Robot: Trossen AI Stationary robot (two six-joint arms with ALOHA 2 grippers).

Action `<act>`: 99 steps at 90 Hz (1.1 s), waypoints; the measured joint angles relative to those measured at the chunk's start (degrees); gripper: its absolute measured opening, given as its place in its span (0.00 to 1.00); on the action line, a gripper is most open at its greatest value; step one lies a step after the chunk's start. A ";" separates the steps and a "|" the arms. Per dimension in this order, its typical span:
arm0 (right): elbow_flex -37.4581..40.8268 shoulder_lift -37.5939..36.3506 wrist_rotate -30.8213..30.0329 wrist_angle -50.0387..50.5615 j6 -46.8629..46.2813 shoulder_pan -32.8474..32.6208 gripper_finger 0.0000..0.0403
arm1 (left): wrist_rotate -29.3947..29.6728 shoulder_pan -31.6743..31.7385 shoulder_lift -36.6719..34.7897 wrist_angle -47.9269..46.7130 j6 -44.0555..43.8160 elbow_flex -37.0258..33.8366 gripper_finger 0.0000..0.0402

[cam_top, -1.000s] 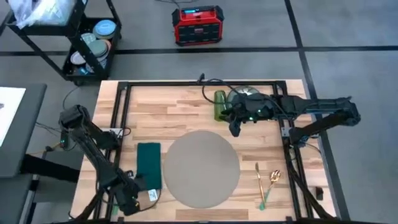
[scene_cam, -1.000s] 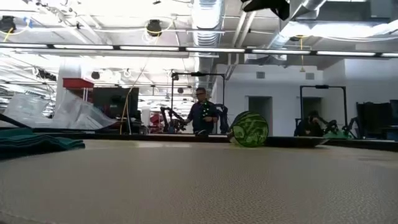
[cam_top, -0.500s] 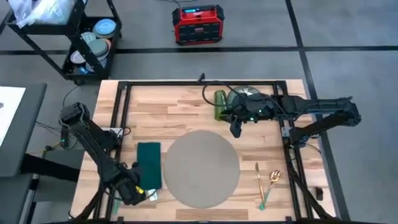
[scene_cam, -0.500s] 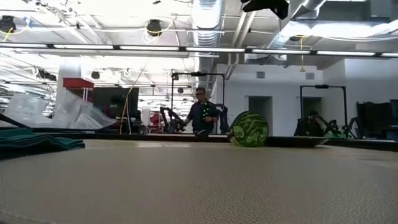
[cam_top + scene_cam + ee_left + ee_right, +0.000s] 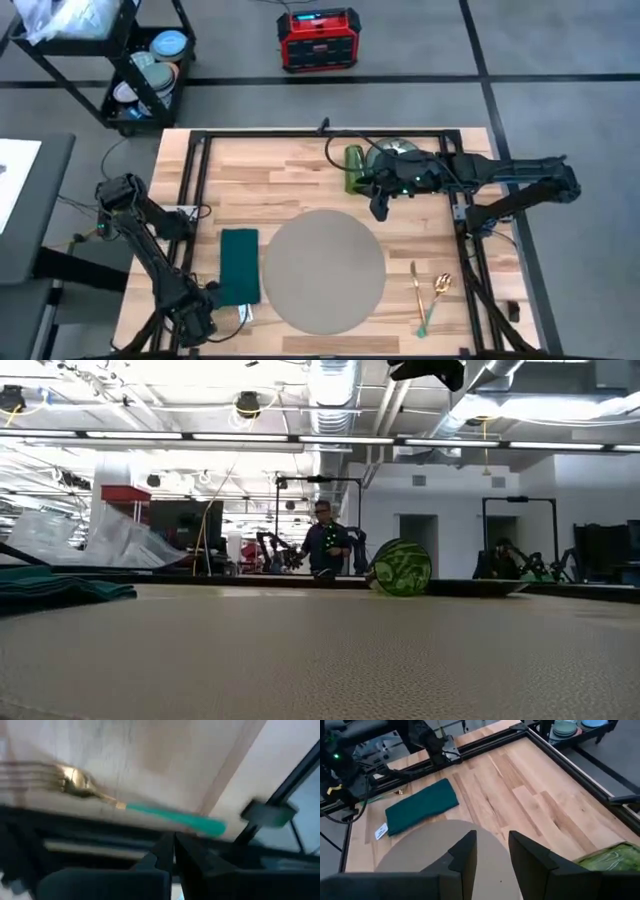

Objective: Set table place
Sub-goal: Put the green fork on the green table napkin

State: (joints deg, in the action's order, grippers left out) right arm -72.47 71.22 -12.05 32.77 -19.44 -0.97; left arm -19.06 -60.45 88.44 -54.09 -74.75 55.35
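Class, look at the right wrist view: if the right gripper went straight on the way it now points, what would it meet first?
Probably the bare wooden tabletop: the open right gripper aims past the placemat's edge, to the right of the green napkin. Depth is unclear, so this is a judgement.

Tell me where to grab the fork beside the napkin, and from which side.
Take the fork by its teal handle, near the middle, coming straight down with the jaws across its width. It lies flat on the table, and the handle is straighter and thicker than the gold tines. The left gripper is nearest; the right gripper waits at the far side.
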 joint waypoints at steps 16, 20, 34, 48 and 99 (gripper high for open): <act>0.00 -0.01 0.35 -0.07 -0.04 0.68 0.25 | -0.17 -3.13 0.63 -0.37 1.67 -0.08 0.00; 0.00 -0.01 0.32 -0.18 -0.07 0.73 0.25 | 0.34 -3.67 0.73 -0.14 2.00 -0.13 0.00; 0.00 -0.02 0.35 -1.76 -0.11 1.50 0.25 | 4.37 -4.91 0.73 -0.43 3.14 -0.13 0.00; -0.09 -0.02 0.34 -3.98 -0.11 1.90 0.25 | 4.13 -6.50 0.70 5.04 2.84 -3.39 0.00; -7.78 -0.02 -0.05 -1.70 2.87 3.81 0.25 | 4.80 0.14 0.72 18.07 5.86 -8.50 0.00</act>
State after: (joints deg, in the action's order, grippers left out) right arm -80.25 71.20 -12.10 31.07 -16.57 2.84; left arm -14.26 -60.31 89.16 -36.02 -68.88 46.85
